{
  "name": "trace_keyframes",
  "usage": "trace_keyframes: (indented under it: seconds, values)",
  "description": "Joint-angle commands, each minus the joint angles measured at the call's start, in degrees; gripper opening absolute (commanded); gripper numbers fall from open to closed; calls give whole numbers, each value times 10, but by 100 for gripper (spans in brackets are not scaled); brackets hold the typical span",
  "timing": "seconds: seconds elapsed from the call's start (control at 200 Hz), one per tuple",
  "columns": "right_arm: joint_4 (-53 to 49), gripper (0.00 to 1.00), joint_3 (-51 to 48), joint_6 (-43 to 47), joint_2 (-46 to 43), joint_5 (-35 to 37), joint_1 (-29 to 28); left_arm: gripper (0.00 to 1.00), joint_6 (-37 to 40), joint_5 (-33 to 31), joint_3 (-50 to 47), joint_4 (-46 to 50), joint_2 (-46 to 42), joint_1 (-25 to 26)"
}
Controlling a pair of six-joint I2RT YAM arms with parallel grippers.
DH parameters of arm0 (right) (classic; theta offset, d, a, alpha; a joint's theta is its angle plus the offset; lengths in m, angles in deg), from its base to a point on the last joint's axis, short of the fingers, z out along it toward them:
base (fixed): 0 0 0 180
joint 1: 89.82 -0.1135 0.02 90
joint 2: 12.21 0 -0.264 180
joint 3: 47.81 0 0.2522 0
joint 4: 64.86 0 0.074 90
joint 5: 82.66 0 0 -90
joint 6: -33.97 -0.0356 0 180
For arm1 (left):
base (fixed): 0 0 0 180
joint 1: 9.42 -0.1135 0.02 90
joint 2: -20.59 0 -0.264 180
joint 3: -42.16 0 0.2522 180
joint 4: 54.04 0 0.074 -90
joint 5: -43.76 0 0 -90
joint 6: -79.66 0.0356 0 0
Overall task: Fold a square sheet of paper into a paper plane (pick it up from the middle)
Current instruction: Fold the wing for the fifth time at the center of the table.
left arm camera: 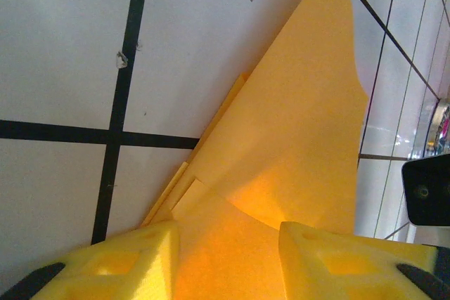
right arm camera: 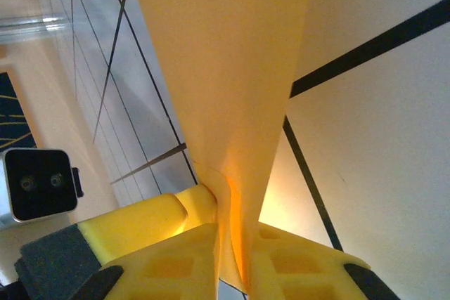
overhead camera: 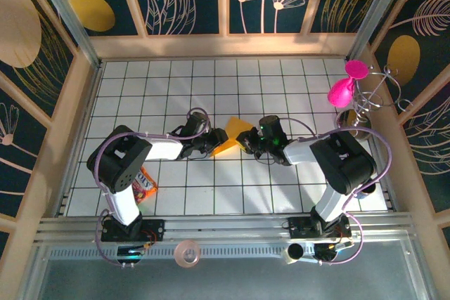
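while closed, right end effector [right arm camera: 235, 247] pinches paper [right arm camera: 225, 68].

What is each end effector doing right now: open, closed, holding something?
Left end effector: open, with the orange-yellow paper passing between its jaws.
Right end effector: closed, pinching the same paper.

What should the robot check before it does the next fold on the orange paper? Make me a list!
1. Right end effector pinching the paper: ok, shut on a raised fold.
2. Left end effector gripping: not ok, open, with paper in the gap.
3. Plane finished: not ok, only partly folded.
4. Crease straight: cannot tell.
5. Snack packet out of the way: ok, it lies by the left arm, apart from the paper.
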Motion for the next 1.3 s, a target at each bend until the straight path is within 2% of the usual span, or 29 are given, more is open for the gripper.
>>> trace_keyframes:
  seconds: [0.0, 0.095, 0.215, 0.345, 0.42, 0.551, 0.571, 0.691, 0.881, 1.161, 1.296]
  values:
    - [13, 9, -8, 4, -12, 5, 1, 43, 17, -4, 2, 56, -3, 4]
    - [5, 0, -4, 10, -15, 8, 2, 47, 54, -5, 7, 49, -23, 4]
    - [-14, 0, -1, 18, -32, 21, 2, 57, 110, -3, -22, -7, -83, 6]
    - [-44, 0, 3, 21, -56, 29, 7, 70, 202, -57, -41, -5, -138, 23]
    - [-63, 0, 7, 18, -65, 27, 9, 72, 258, -82, -49, -4, -153, 34]
    - [-86, 0, 10, 11, -75, 13, 9, 71, 346, -105, -66, -25, -158, 49]
    - [-91, 0, 11, 10, -76, 11, 25, 71, 358, -108, -68, -30, -158, 51]
    - [-107, 0, 11, 4, -87, 2, 37, 71, 436, -122, -84, -64, -152, 67]
    - [-107, 0, 7, -7, -98, -15, 49, 71, 553, -177, -97, -117, -138, 105]
    - [-112, 0, 14, -7, -97, -34, 56, 68, 673, -219, -56, -111, -63, 143]
    - [-112, 0, 15, -6, -92, -39, 55, 61, 694, -231, -63, -154, -37, 145]
